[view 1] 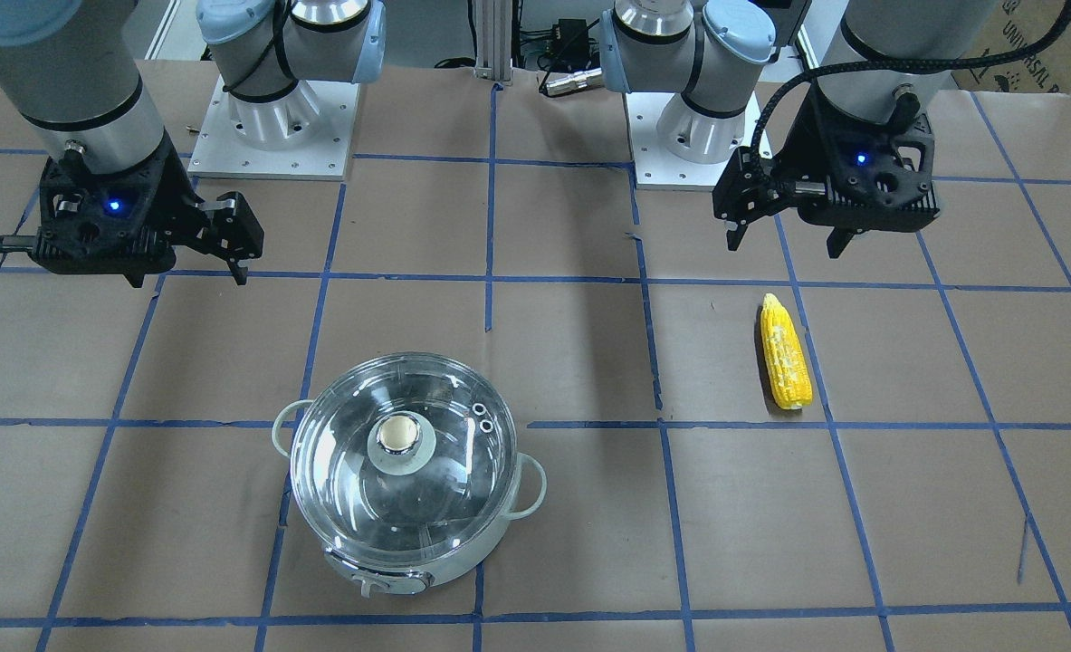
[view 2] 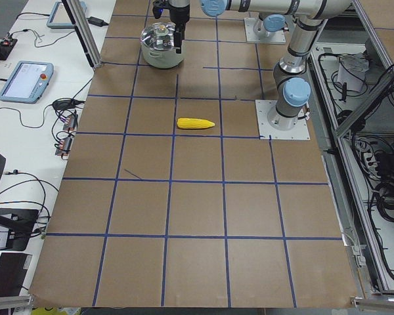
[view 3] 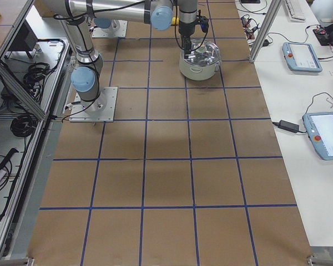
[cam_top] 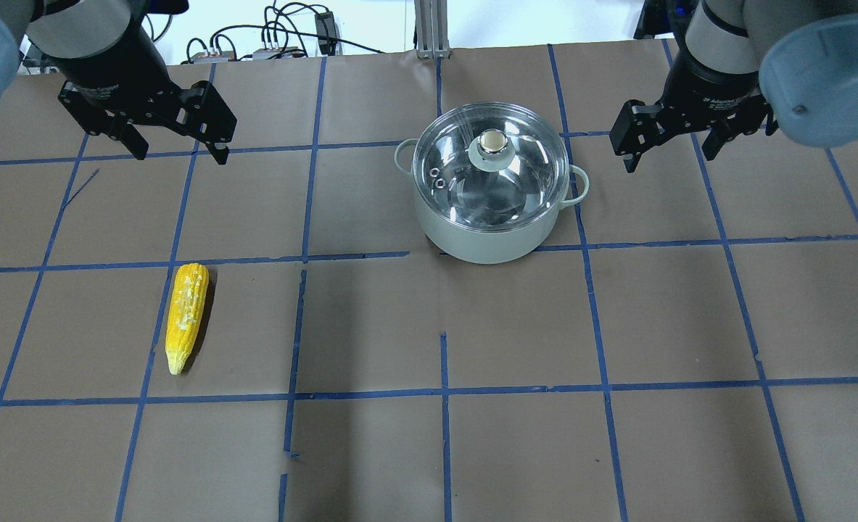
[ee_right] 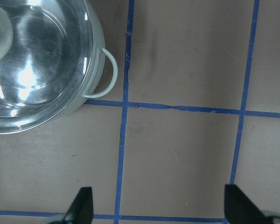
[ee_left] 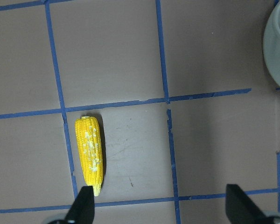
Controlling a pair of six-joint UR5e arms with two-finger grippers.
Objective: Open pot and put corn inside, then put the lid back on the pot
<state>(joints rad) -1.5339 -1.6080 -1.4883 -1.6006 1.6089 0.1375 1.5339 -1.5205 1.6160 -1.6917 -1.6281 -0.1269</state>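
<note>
Yellow corn [cam_top: 186, 312] lies on the brown-papered table [cam_top: 690, 312] on my left side, its tapered end toward my base, well apart from the pot [cam_top: 487, 239]. The pot stands farther out near the middle, its glass lid [cam_top: 523, 163] seated on the rim. My left gripper [cam_top: 179, 154] hovers over the table beyond the corn, jaws spread wide and empty. My right gripper [cam_top: 669, 158] hangs just to the right of the pot's loop handle [cam_top: 579, 183], touching nothing, jaws likewise spread. A pale knob [cam_top: 495, 142] tops the lid, two vent rings [cam_top: 436, 177] near it; blue tape lines [cam_top: 306, 217] grid the paper
</note>
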